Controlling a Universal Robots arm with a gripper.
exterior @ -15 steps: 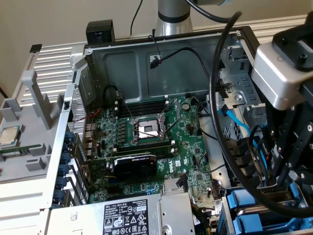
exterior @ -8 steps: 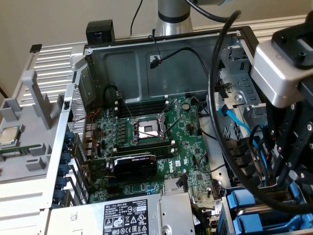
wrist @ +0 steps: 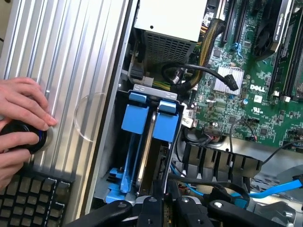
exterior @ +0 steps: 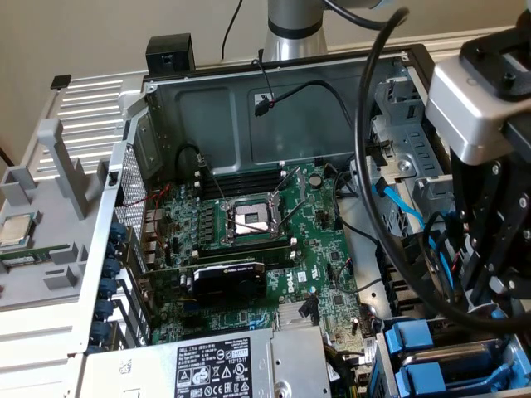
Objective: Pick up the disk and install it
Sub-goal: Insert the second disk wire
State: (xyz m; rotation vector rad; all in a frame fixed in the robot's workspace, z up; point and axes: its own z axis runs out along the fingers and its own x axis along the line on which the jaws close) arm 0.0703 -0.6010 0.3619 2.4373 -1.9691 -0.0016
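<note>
Wrist view showed the gripper (wrist: 166, 208) fingers drawn close, pinching the disk (wrist: 165, 126) edge-on inside the drive bay (wrist: 154, 90). Its long axis ran straight ahead of the fingers, blue end farthest. The neighbouring carrier (wrist: 135, 118) stood just beside, leaving little clearance.

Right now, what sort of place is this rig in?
Probably a computer assembly or repair bench in a lab: an open desktop case with its motherboard bare, and a person's hand on a black knob beside a keyboard.
</note>
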